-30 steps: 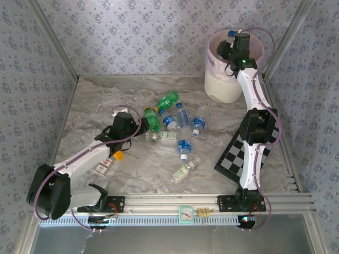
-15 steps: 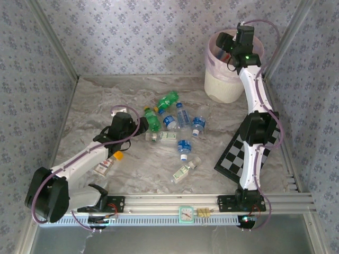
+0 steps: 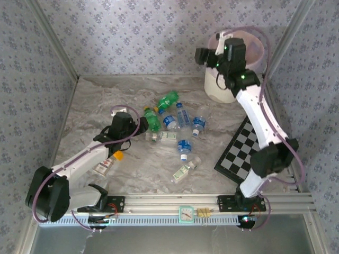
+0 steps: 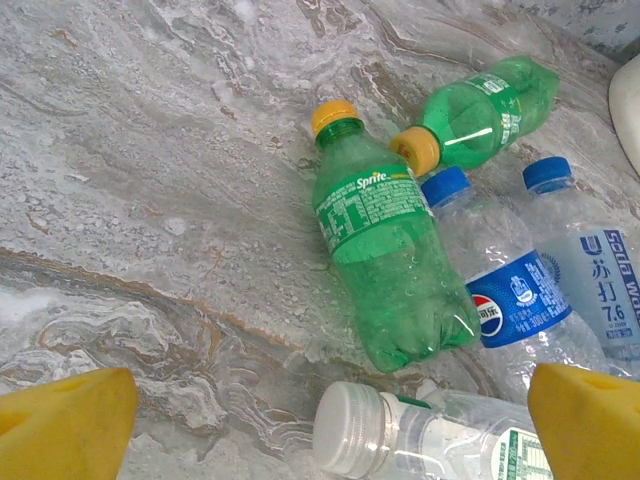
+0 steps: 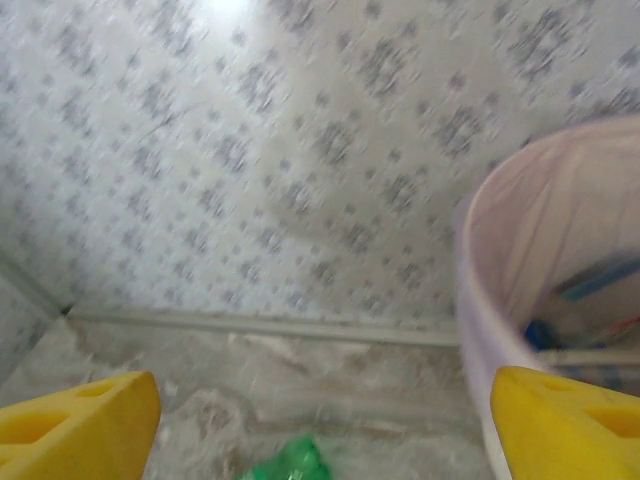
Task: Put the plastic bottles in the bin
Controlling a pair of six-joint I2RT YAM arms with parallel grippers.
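Observation:
Several plastic bottles lie in a cluster mid-table: two green ones [image 3: 152, 119] [image 3: 168, 100], blue-labelled clear ones [image 3: 183, 114] and pale-labelled ones [image 3: 183, 172]. My left gripper [image 3: 142, 127] hovers open at the cluster's left edge. In the left wrist view a green Sprite bottle [image 4: 385, 250] lies ahead, and the white cap of a clear bottle [image 4: 352, 428] sits between the open left gripper's [image 4: 330, 425] yellow fingers [image 4: 70, 420]. The bin [image 3: 217, 87] stands at the back right. My right gripper [image 3: 204, 55] hangs open and empty just left of it. In the right wrist view the right gripper [image 5: 325, 420] faces the wall, the bin's pink liner [image 5: 500, 260] to its right.
A black-and-white checkerboard [image 3: 241, 153] lies at the right, under my right arm. A small orange piece [image 3: 119, 155] and another clear bottle [image 3: 106, 165] lie under my left forearm. Patterned walls close the back and sides. A small clock [image 3: 186, 214] sits on the front rail.
My right gripper swung from above the bin to its left and opened wider; the blue-capped bottle at its jaws earlier is gone. The left arm stayed put.

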